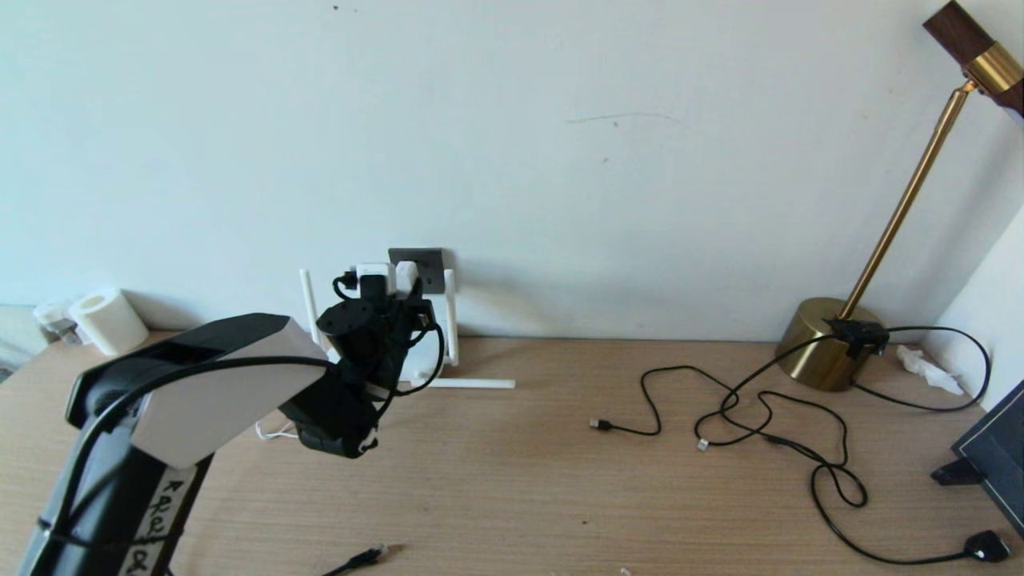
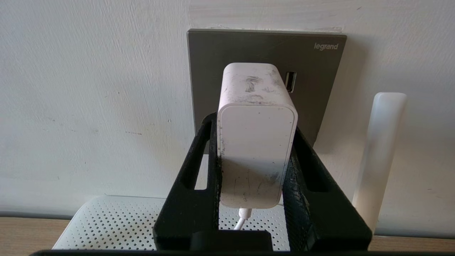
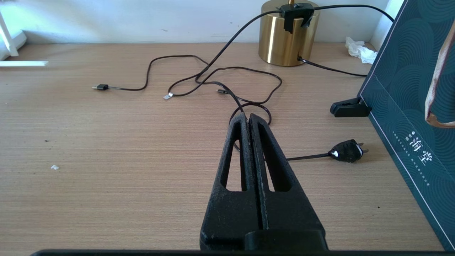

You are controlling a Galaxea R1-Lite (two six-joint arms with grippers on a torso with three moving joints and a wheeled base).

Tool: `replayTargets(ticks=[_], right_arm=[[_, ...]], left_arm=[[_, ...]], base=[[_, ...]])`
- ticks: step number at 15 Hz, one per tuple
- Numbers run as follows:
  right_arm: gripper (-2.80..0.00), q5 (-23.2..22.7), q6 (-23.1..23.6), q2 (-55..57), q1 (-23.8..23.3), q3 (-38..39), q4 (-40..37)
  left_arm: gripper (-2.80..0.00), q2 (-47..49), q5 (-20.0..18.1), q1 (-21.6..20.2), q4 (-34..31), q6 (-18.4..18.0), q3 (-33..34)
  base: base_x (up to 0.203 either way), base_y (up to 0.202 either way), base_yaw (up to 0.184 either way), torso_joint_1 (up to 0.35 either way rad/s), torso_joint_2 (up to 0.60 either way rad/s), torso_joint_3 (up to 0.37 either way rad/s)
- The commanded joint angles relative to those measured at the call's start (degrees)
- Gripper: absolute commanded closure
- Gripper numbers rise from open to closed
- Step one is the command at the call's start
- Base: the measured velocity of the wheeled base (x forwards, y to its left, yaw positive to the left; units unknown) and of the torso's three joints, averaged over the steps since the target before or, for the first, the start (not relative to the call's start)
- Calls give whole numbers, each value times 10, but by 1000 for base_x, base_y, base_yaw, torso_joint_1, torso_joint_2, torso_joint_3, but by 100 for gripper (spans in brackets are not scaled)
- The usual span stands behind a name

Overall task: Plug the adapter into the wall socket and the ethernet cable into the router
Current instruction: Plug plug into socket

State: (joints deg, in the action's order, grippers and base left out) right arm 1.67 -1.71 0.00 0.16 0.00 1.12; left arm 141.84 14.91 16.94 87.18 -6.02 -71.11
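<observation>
Clearly the plugging step is in hand: just left of centre the left gripper clamps the adapter between its fingers, pressed up against the wall socket — whether fully seated I cannot tell. Just below sits the router. Next, I judge, comes release, then the ethernet cable (near the table's front edge). Rightward, the right gripper hovers closed, empty.

Head view: high, looking forward and down over the table toward the wall.
Left wrist view: behind the left gripper, facing the wall socket, very near.
Right wrist view: behind the right gripper, low over the table, facing the lamp base.
Shared: head and right wrist both show lamp base, black cables; head and left wrist share socket.
</observation>
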Motion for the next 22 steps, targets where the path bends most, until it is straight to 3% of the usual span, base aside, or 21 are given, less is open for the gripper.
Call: replayTargets(ticks=[1, 22], right_arm=[[0, 0, -1, 0, 0, 0, 0], [0, 0, -1, 0, 0, 0, 0]], left_arm=[[0, 0, 1, 0, 5, 0, 0], [0, 25, -3, -15, 5, -1, -33]], base=[[0, 0, 0, 0, 0, 0], [0, 0, 0, 0, 0, 0]])
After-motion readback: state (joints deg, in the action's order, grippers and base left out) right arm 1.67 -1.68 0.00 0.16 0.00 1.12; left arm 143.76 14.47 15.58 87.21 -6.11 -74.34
